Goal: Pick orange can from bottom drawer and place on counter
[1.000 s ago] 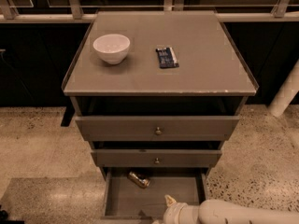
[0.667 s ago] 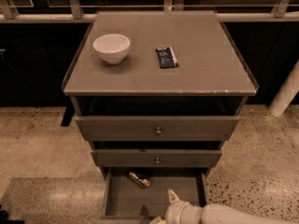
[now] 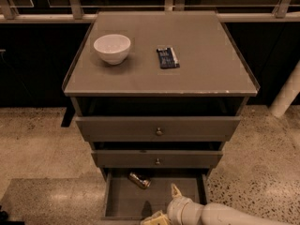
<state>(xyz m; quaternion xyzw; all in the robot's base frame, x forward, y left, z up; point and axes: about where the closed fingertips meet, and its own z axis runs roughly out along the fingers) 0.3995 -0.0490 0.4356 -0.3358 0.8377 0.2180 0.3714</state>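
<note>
The orange can (image 3: pixel 139 180) lies on its side near the back of the open bottom drawer (image 3: pixel 123 203), left of centre. My gripper (image 3: pixel 165 205) hangs over the drawer's front right part, to the lower right of the can and not touching it. Its fingers are spread and empty, with one fingertip (image 3: pixel 176 190) pointing toward the drawer's back. The white arm (image 3: pixel 220 214) enters from the bottom right. The counter (image 3: pixel 201 64) is the flat grey-brown cabinet top above.
A white bowl (image 3: pixel 112 48) stands on the counter's left side and a flat dark blue packet (image 3: pixel 167 57) lies near its middle. The two upper drawers (image 3: pixel 158 131) jut out above the bottom one. A white post (image 3: pixel 286 95) stands at the right.
My gripper has moved a little farther into the bottom drawer, toward its back. The can, bowl and packet have not moved.
</note>
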